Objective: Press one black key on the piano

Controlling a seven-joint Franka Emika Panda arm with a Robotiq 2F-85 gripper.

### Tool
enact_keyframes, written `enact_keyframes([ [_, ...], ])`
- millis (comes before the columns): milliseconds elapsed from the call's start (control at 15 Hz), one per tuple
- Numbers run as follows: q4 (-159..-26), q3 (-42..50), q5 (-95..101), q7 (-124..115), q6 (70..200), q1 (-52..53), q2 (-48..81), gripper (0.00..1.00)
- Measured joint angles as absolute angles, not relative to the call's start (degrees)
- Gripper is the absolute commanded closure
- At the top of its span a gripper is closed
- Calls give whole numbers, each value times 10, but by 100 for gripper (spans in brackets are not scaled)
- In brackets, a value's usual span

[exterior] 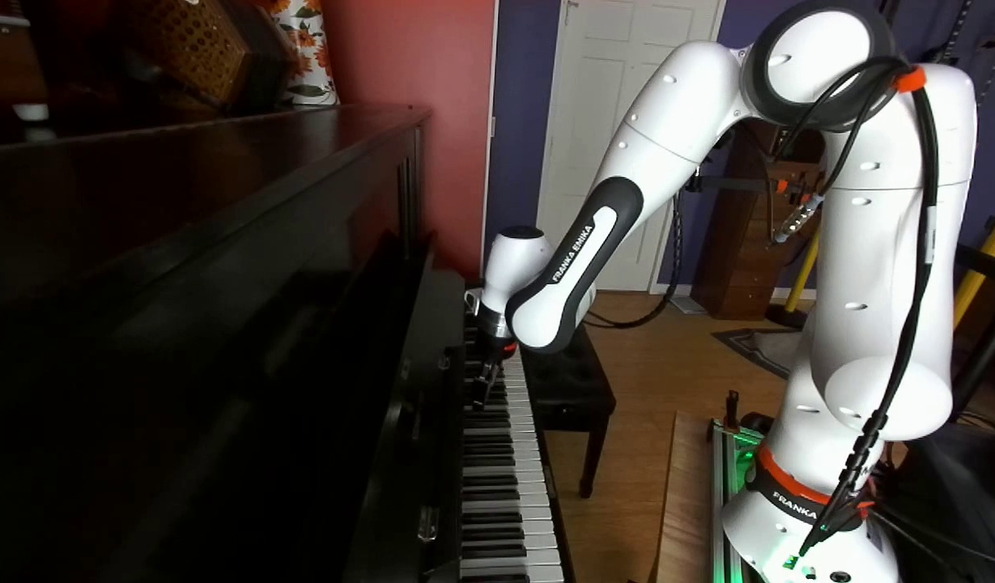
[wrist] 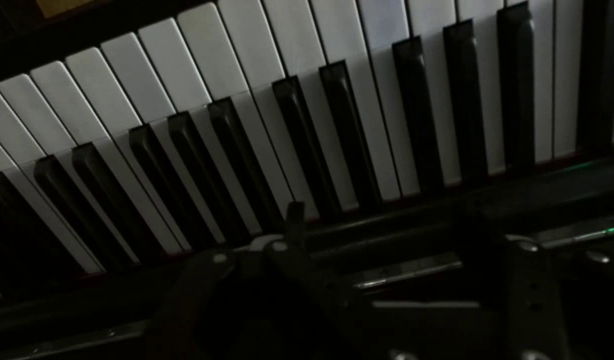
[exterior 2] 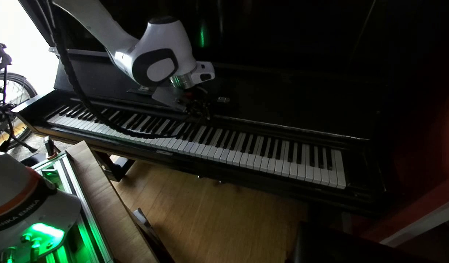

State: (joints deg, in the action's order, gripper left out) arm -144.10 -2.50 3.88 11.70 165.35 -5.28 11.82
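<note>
The glossy dark piano (exterior: 246, 267) fills the left of an exterior view and also stands across an exterior view (exterior 2: 301, 98). Its black keys (exterior: 493, 500) stand raised between white keys (exterior: 537, 510). In the wrist view, black keys (wrist: 351, 135) and white keys (wrist: 237, 40) run diagonally across the top. My gripper (exterior: 482, 393) points down over the rear of the keyboard, near its middle (exterior 2: 198, 109). In the wrist view its dark fingers (wrist: 382, 212) are apart with nothing between them, by the keys' back ends. I cannot tell whether a fingertip touches a key.
A dark padded bench (exterior: 574, 380) stands beyond the keyboard. The piano's fallboard (exterior 2: 293, 113) rises behind the keys. A thick black cable (exterior 2: 72, 82) hangs from the arm across the keys' view. A wooden base table (exterior 2: 103, 197) carries the arm. A wooden object (exterior: 214, 57) sits on the piano top.
</note>
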Motion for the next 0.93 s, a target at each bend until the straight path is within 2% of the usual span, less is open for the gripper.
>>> enact_keyframes([
  [933,-1456,-17,6,116,1432,-39,-48,0],
])
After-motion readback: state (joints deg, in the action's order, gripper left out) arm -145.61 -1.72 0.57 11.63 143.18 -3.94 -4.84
